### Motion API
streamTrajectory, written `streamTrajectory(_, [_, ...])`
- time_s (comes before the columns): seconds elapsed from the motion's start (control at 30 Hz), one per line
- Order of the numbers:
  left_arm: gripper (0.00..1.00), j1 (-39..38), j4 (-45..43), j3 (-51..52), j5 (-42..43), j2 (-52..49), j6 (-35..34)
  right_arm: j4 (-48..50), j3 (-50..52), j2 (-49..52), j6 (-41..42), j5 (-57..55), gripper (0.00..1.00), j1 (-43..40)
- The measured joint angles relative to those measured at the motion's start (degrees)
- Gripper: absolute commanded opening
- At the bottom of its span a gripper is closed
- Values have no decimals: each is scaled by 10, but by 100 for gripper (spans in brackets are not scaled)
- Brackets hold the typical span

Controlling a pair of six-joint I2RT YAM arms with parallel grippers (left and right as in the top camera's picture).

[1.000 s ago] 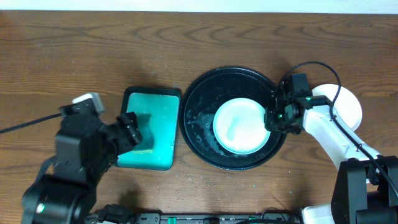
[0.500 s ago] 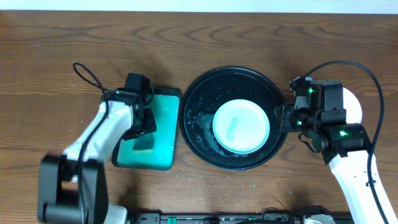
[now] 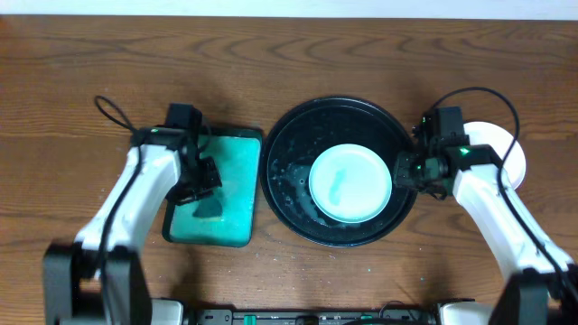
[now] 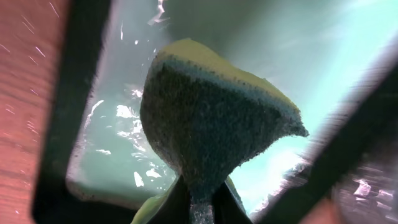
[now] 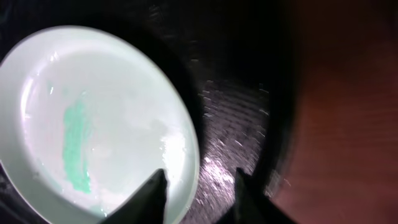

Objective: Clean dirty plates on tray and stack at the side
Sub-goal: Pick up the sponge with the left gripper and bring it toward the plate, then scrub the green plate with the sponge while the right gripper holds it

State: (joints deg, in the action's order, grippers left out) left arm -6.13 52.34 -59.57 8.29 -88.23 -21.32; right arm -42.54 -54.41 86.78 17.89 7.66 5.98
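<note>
A dirty plate, pale mint with a teal smear, lies in the round black tray. In the right wrist view the plate fills the left, and its right rim sits between the fingers of my right gripper, which stands open astride it. Seen from overhead, that right gripper is at the plate's right edge. My left gripper is shut on a sponge with a yellow top and dark scouring face. It hovers over the teal tray, where my left gripper shows from above.
A white plate lies on the wood table right of the black tray, partly under my right arm. The teal tray's floor is wet, inside a black rim. Water drops fleck the black tray's floor.
The left gripper has closed on the sponge over the teal tray. The right gripper has shifted at the plate's right rim and spread its fingers a little wider.
</note>
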Motion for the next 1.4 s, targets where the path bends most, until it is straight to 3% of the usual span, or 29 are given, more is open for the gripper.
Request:
streamTrajectory(0.17, [7, -34, -8, -15, 4, 139, 4, 32, 0, 81, -66, 87, 41, -9])
streamTrajectory(0.27, [7, -67, -34, -15, 17, 166, 3, 38, 0, 113, -67, 83, 9, -9])
streamTrajectory(0.3, [7, -84, -54, -15, 25, 167, 0, 39, 0, 124, -68, 82, 2, -9])
streamTrajectory(0.43, [7, -163, -141, -15, 49, 138, -33, 37, -7, 142, -75, 85, 1, -10])
streamTrajectory(0.63, [7, -299, -313, -16, 76, -6, -93, 40, -12, 144, -82, 80, 1, 15])
streamTrajectory(0.8, [7, -355, -432, -17, 86, -135, -135, 41, -14, 146, -84, 76, 1, 43])
streamTrajectory(0.9, [7, -356, -454, -17, 90, -190, -164, 41, -14, 146, -84, 78, 1, 43])
streamTrajectory(1.0, [7, -347, -435, -32, 99, -210, -184, 41, -14, 146, -84, 78, 1, 43])
streamTrajectory(1.17, [7, -329, -296, -76, 66, -209, -201, 41, -14, 146, -84, 78, 1, 43])
streamTrajectory(1.27, [7, -311, -197, -109, 22, -210, -183, 42, -14, 146, -84, 78, 1, 43])
streamTrajectory(1.4, [7, -311, -150, -131, -9, -214, -144, 43, -14, 148, -84, 87, 1, 43])
